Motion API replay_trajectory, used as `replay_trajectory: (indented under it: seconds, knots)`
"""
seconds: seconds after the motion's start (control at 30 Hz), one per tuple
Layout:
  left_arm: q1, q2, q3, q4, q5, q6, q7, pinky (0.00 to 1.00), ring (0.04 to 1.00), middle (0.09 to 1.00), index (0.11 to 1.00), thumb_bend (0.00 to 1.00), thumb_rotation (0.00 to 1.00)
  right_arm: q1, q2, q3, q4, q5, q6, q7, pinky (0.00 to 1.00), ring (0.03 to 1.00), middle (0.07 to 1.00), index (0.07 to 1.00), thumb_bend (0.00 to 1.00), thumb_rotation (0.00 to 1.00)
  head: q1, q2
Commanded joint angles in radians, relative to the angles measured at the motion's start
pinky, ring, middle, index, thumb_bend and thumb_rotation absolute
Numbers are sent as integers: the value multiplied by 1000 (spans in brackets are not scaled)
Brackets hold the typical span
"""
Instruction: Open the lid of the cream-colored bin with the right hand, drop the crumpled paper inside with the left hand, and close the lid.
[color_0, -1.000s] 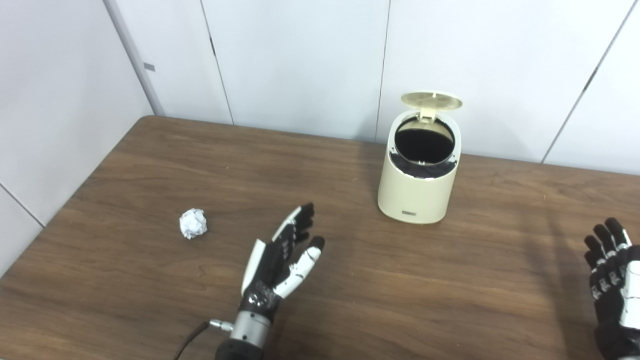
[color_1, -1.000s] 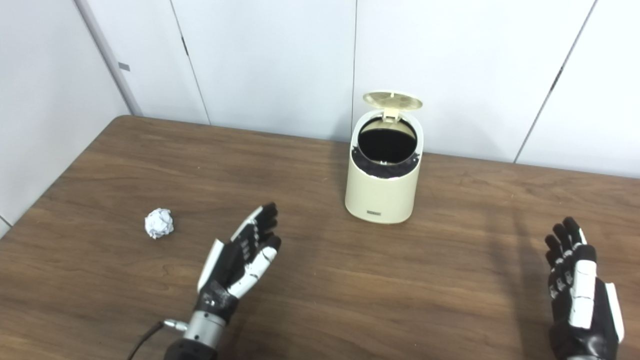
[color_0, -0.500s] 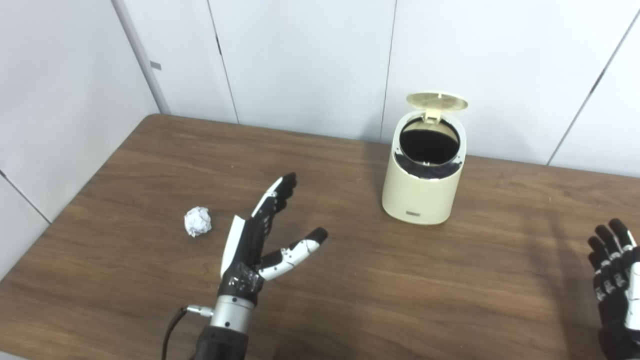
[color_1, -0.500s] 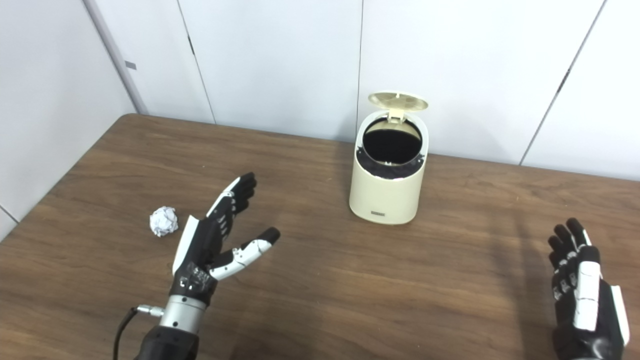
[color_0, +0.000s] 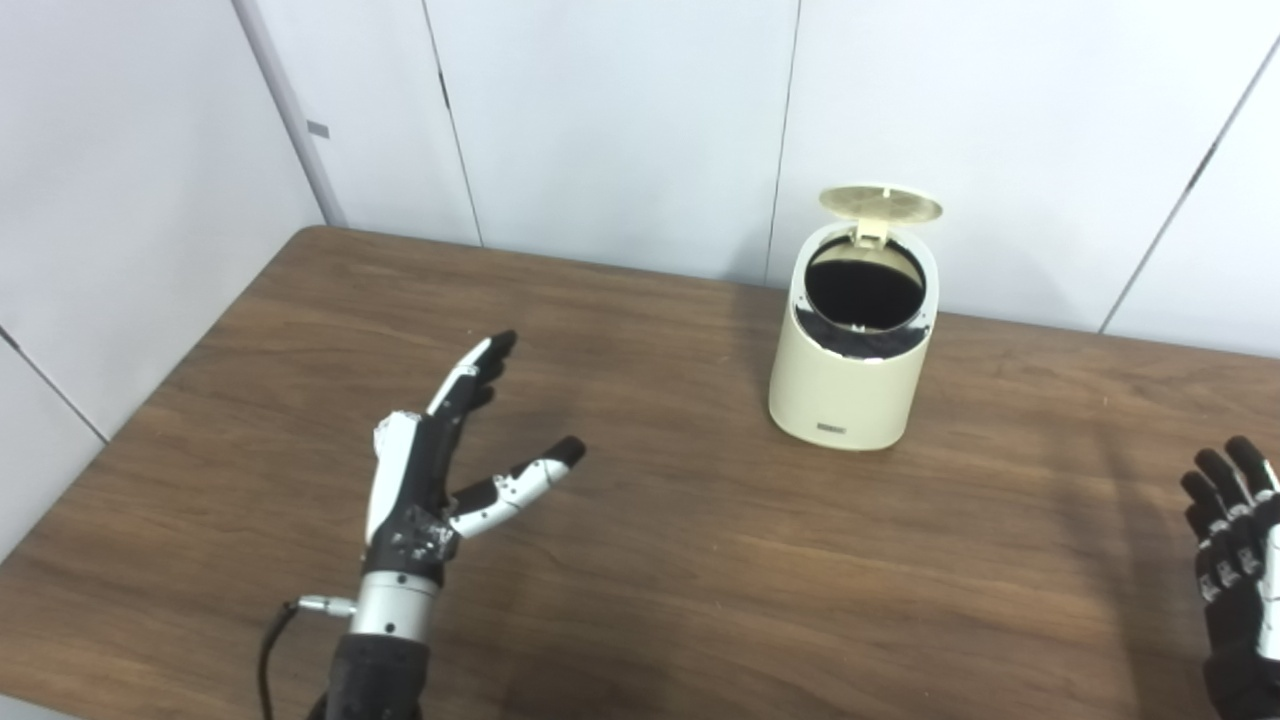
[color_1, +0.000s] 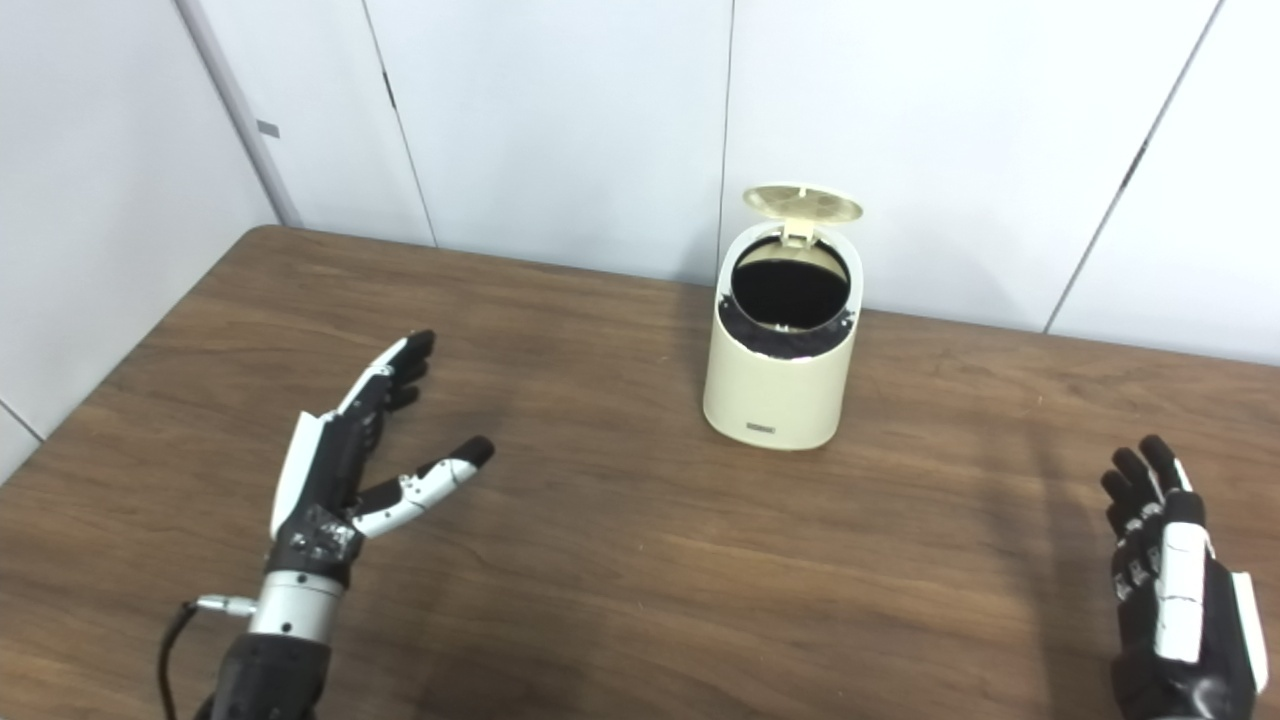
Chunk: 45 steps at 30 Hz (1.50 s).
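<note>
Left eye view: brown wooden table (color_0: 700, 560), white wall panels (color_0: 600, 120), both hands' fingers spread

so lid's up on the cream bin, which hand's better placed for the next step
Left. The left hand is open over the left of the table, ready to grasp; the right hand waits at the near right edge. The crumpled paper is mostly hidden behind the left hand.

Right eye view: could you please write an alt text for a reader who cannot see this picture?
A cream-colored bin stands on a brown wooden table with its lid raised and its dark inside visible. The robot's left hand is open at the near left, and its right hand is open at the near right edge.
</note>
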Motion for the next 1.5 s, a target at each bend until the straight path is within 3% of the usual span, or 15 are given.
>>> replay_trajectory:
  seconds: [0.0, 0.33, 0.6, 0.77, 1.07, 1.3, 1.47]
  knots:
    - [-26, 29, 19, -6, 26, -2, 16, 881, 914, 910, 891, 812, 314, -29, -16, -4, -28, 1, -13, 5, 1000, 952, 932, 936, 468, 920, 1, 1]
    - [-56, 108, 75, 42, 52, -16, 28, 828, 891, 901, 894, 804, 258, -31, -22, -10, -4, 11, -20, 12, 1000, 959, 932, 941, 463, 904, 8, 0]
    - [-81, 152, 105, 90, 115, 3, 41, 847, 888, 895, 899, 806, 296, -38, -27, -8, 22, 5, -37, 23, 1000, 955, 930, 950, 445, 915, 13, -1]
    - [-83, 214, 109, 131, 181, 26, 26, 847, 894, 902, 901, 825, 333, -39, -26, -11, 27, 6, -35, 21, 998, 953, 925, 948, 453, 919, 13, -1]
    - [-88, 260, 101, 190, 252, 25, 55, 828, 872, 875, 864, 863, 245, -41, -29, -9, 31, 0, -31, 15, 975, 936, 909, 941, 473, 907, 11, 1]
    - [-98, 294, 76, 195, 292, 88, -4, 850, 909, 892, 867, 868, 242, -41, -25, -9, 23, 9, -24, 17, 934, 919, 893, 932, 449, 904, 6, 3]
    - [-104, 311, 60, 201, 294, 111, -32, 814, 877, 871, 843, 876, 207, -43, -23, -11, 21, 20, -24, 17, 914, 910, 885, 926, 427, 898, 1, 4]
